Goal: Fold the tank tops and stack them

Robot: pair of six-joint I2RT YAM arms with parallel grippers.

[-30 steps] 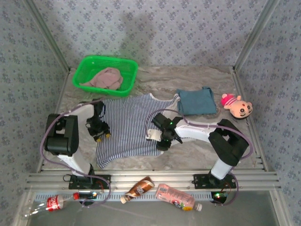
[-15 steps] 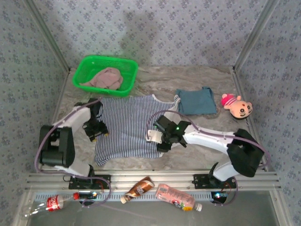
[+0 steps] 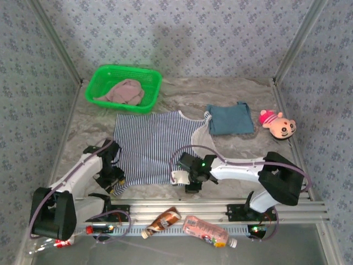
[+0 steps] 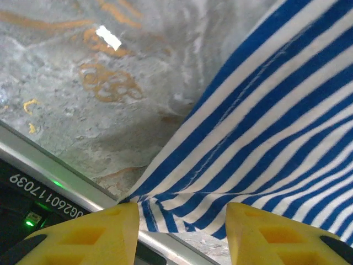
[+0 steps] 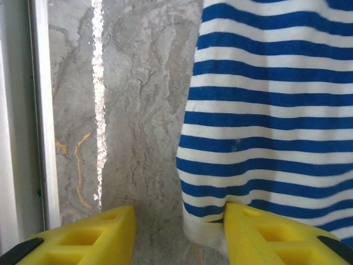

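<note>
Striped tank top (image 3: 149, 146): flat on the bench (image 3: 231, 160) at centre frame, long axis running across the frame, hem at the left.
Hands: left hand (image 3: 113, 179) at the lower-left hem corner, right hand (image 3: 190, 182) at the side edge near the armhole.
Left hand: released, fingers apart, the corner lying between them.
Right hand: released, the edge touching 1 finger (image 5: 265, 232).
Teal tank top (image 3: 230, 118): folded, upper right.

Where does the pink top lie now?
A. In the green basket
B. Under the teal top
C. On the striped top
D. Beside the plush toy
A: the pink top lies bunched inside the basket, at the far left of the table.
</note>
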